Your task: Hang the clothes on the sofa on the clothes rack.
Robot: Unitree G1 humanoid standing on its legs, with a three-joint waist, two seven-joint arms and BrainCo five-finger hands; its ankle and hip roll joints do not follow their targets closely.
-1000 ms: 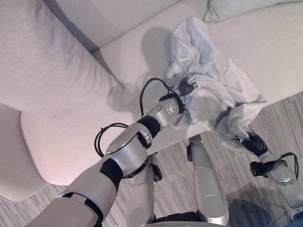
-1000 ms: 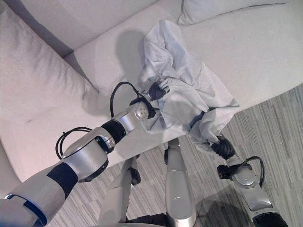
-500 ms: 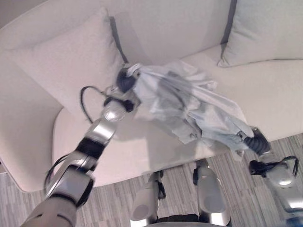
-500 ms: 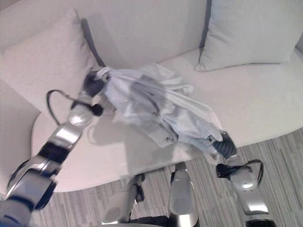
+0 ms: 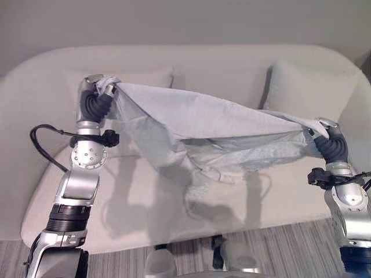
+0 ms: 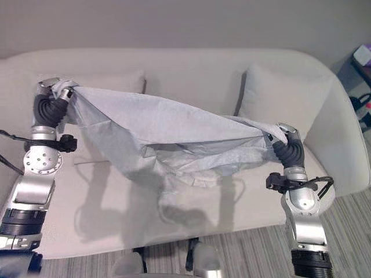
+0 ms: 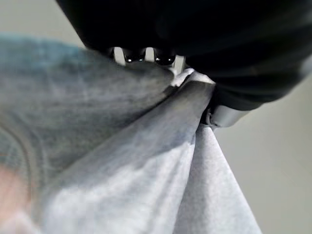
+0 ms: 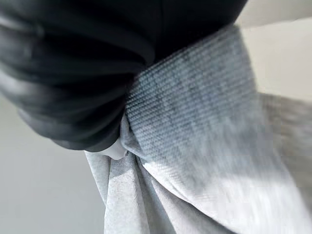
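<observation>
The shirt [image 5: 203,127] is up in the air, I've got it stretched wide between both hands, clear above the sofa [image 5: 174,202] seat. It's a pale grey-blue garment, top edge pulled into a taut line that slopes down from my left side to my right. Below that line the rest sags in loose folds, and a bunched bit hangs lowest near the middle, just over the seat cushion, casting a shadow there.

Left hand [image 5: 96,92] is raised high, up in front of the sofa back, fingers curled tight round one corner of the cloth. In the left wrist view I see the fabric gathered into a pinch right under the dark cover, with the silver fingers [image 7: 146,53] clamped down on it.

Right hand [image 6: 288,139] sits lower, out toward the sofa's right end, also closed round the cloth. The right wrist view shows a ribbed hem of the shirt [image 8: 195,97] wedged under the dark cover, folds spilling out from the grip.

Behind the shirt, a pillow [image 5: 145,78] leans on the sofa back by my left hand, partly hidden by the cloth. A second pillow [image 6: 278,95] stands upright just behind my right hand. Striped grey floor [image 6: 249,255] runs along the sofa's front edge.
</observation>
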